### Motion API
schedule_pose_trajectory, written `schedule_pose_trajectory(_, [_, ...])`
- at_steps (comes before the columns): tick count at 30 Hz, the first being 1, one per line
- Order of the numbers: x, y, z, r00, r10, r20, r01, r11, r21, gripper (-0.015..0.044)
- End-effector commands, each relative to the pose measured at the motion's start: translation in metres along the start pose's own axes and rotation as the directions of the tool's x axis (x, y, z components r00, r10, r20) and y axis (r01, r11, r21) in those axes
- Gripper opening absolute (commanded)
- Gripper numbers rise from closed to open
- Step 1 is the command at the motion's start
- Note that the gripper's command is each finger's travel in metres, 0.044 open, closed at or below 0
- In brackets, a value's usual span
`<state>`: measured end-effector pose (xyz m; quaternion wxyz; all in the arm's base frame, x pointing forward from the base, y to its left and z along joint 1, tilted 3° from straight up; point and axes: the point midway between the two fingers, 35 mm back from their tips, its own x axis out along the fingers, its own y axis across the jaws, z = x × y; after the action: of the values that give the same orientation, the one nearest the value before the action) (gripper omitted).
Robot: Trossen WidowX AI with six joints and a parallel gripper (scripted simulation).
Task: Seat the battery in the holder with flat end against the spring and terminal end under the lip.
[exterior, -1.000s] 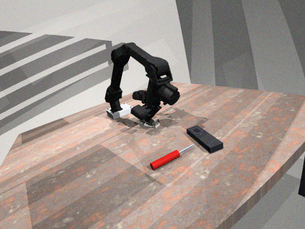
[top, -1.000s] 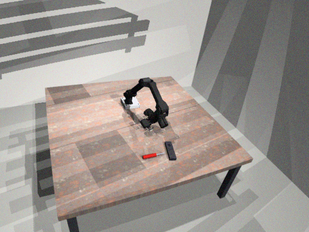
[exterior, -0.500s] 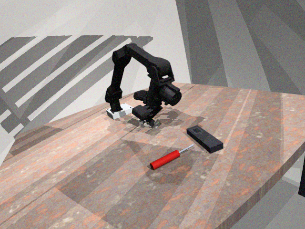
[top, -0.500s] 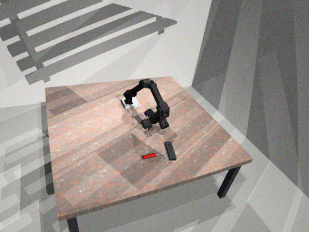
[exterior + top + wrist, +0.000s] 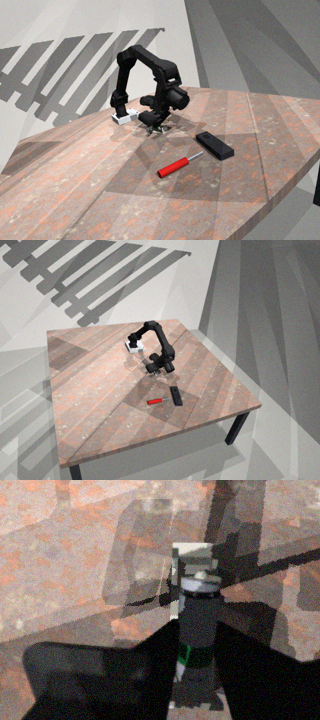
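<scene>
In the wrist view the battery [image 5: 199,620], grey with a green band and a silver terminal end, lies between the two black fingers of my gripper [image 5: 195,626] [image 5: 154,371]. My gripper is shut on it. The pale holder [image 5: 191,547] is beneath and around the battery; its end wall shows beyond the terminal end. The terminal end looks raised in front of that wall, not clearly under the lip. The fingers hide the battery's sides, and the flat end and spring are not clear. In the exterior view the holder [image 5: 162,131] sits on the table under my gripper [image 5: 156,126].
A red screwdriver [image 5: 155,401] [image 5: 173,167] lies on the table in front of the holder, its shaft towards a black oblong box [image 5: 176,396] [image 5: 215,145]. The arm's white base [image 5: 136,349] [image 5: 125,118] stands behind. Mixed shadows cross the table.
</scene>
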<state>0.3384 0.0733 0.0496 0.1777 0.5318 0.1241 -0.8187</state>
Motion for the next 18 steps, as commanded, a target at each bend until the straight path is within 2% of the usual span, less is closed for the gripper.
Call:
schedule_pose_trajectory(1, [-0.0008, 0.0000, -0.0033, 0.999, -0.002, -0.036, 0.002, 1.000, -0.002, 0.0067])
schedule_pose_trajectory(18, [0.0020, 0.0004, -0.0026, 0.994, -0.006, -0.111, 0.006, 1.000, -0.003, 0.0067])
